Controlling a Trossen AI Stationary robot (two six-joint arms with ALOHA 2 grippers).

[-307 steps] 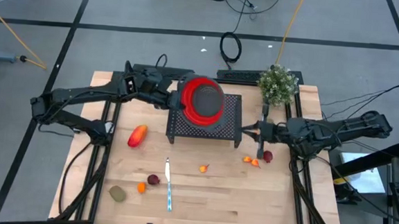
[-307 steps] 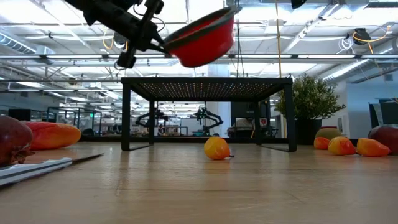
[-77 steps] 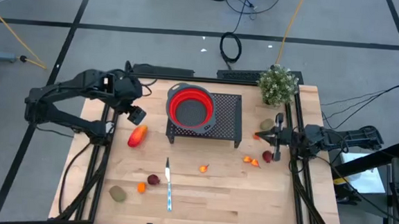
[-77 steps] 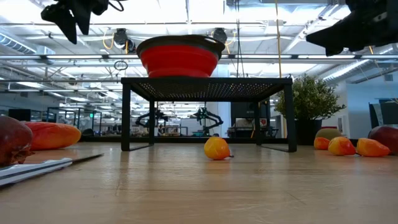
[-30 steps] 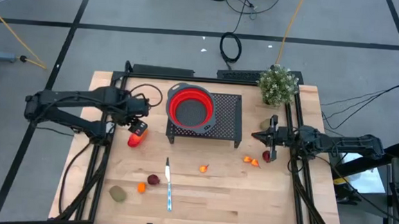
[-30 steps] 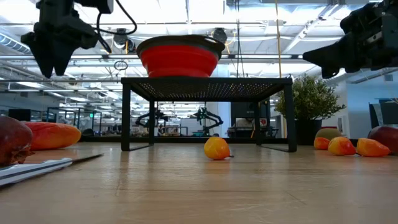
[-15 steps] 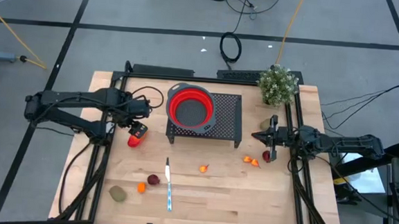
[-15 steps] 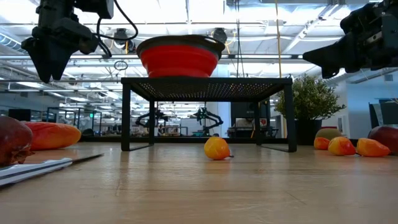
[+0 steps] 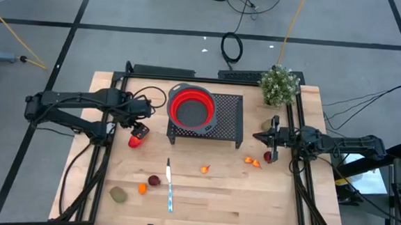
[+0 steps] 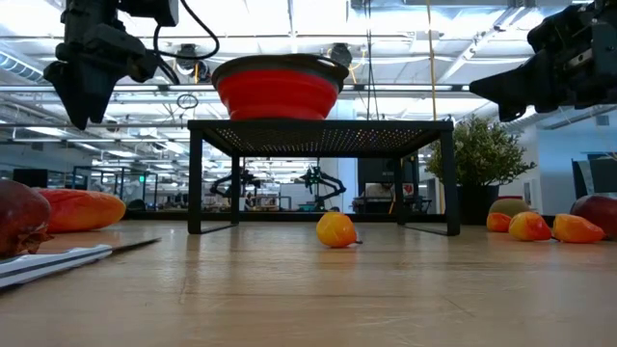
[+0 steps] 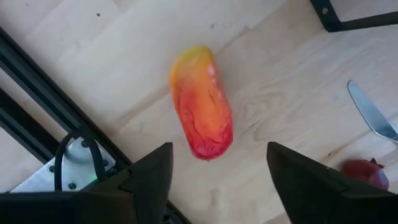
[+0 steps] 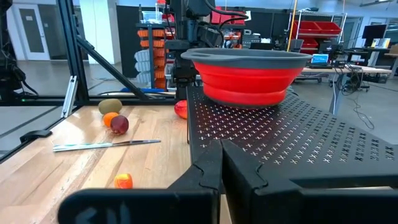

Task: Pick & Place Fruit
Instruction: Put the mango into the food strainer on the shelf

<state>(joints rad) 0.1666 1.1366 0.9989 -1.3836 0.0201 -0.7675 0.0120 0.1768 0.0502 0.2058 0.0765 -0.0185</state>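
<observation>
The red-orange oval fruit [image 9: 135, 141] lies on its side on the wooden table at the left, also seen in the left wrist view [image 11: 202, 106]. My left gripper [image 9: 139, 130] hovers open just above it, fingers pointing down, one on either side [image 11: 217, 174], touching nothing. My right gripper [image 9: 257, 136] is shut and empty at the right, level with the stand's top [image 12: 219, 155]. Small orange pieces [image 9: 253, 161] and a dark red fruit [image 9: 269, 157] lie below it. A kiwi-like fruit [image 9: 118, 194], an orange piece [image 9: 141, 188] and a dark red one [image 9: 154, 181] lie near the front left.
A red bowl [image 9: 190, 106] sits on a black perforated stand [image 9: 229, 128] at the table's far middle. A knife [image 9: 169, 187] lies near the front. One orange piece [image 9: 204, 169] lies in front of the stand. A potted plant [image 9: 279, 84] stands at the far right.
My left gripper has moved across from the bowl, come down and opened over the red-orange oval fruit. The fruit has stayed put, and my right arm has moved lower.
</observation>
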